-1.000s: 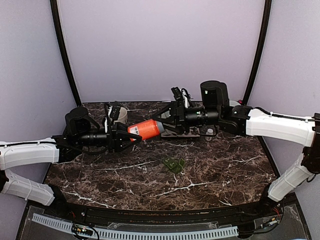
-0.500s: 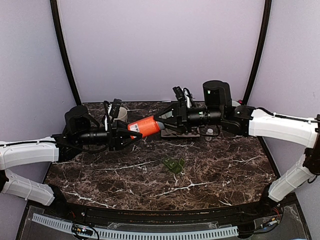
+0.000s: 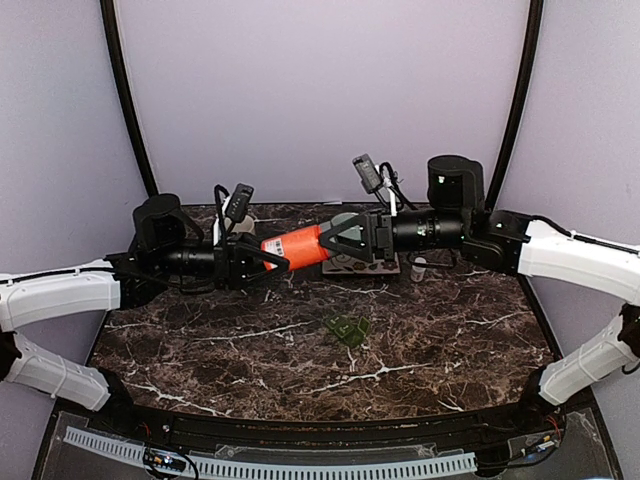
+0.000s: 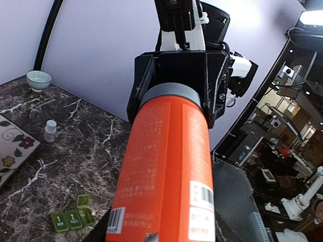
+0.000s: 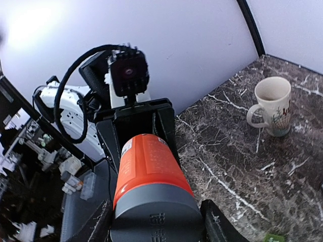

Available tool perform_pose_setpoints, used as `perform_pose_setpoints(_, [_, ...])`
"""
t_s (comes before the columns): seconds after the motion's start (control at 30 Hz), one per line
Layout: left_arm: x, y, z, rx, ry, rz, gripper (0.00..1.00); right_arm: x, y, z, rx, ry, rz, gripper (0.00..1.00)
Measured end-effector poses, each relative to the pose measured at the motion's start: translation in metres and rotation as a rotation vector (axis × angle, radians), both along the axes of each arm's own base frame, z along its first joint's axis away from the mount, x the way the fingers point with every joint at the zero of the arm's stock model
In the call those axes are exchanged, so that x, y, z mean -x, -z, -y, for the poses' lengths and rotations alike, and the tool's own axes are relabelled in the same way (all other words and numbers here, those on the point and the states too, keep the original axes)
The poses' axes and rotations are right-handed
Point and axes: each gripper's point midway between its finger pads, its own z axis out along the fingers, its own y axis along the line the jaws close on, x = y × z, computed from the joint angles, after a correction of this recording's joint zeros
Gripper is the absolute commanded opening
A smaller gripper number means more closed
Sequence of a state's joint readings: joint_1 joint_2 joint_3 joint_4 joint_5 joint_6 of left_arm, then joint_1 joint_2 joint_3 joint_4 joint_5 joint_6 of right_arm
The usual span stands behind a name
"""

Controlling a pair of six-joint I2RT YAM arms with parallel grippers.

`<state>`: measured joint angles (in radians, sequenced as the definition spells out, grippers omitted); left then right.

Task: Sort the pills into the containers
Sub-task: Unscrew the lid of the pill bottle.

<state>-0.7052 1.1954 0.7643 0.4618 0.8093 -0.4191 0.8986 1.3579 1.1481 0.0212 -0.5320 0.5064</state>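
An orange bottle [image 3: 300, 245] with a grey cap [image 5: 156, 214] hangs level above the table's back, held between both arms. My left gripper [image 3: 262, 258] is shut on its base end, and in the left wrist view the bottle [image 4: 169, 166] fills the frame and hides the jaws. My right gripper [image 3: 345, 238] is shut on the cap, with a finger [image 5: 217, 227] on each side. The containers [image 3: 347, 329], a small green strip with lids up, lie on the marble in front of the bottle and also show as the containers [image 4: 73, 218]. No pills show.
A beige mug [image 5: 272, 103] stands at the back left, behind my left wrist. A small white vial [image 4: 50, 130], a floral mat [image 4: 12, 146] and a pale green bowl [image 4: 39, 79] sit at the back right. Dark marble table [image 3: 300, 370] stretches toward the near edge.
Both arms have raised the bottle a little and levelled it. The right arm has drawn back to the right, its jaws closing slightly on the cap end.
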Motion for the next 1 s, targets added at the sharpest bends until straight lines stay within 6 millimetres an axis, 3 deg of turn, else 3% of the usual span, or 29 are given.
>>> perform_pose_setpoints(0.4, [0.011, 0.0, 0.015, 0.048, 0.191, -0.31, 0.0, 0.011, 0.002, 0.015, 0.035, -0.052, 0.394, 0.27])
perform_pose_setpoints(0.53, [0.014, -0.004, 0.016, 0.064, 0.224, -0.359, 0.0, 0.014, -0.003, 0.017, 0.027, -0.057, 0.475, 0.39])
perform_pose_setpoints(0.73, [0.015, -0.004, 0.016, 0.064, 0.233, -0.367, 0.0, 0.015, -0.004, 0.016, 0.027, -0.065, 0.503, 0.66])
perform_pose_setpoints(0.87, [0.016, -0.007, 0.014, 0.07, 0.242, -0.344, 0.0, 0.013, 0.004, 0.017, 0.055, -0.059, 0.486, 0.8])
perform_pose_setpoints(1.0, [0.017, -0.006, 0.014, 0.068, 0.244, -0.312, 0.0, 0.01, 0.008, 0.019, 0.073, -0.042, 0.46, 0.84])
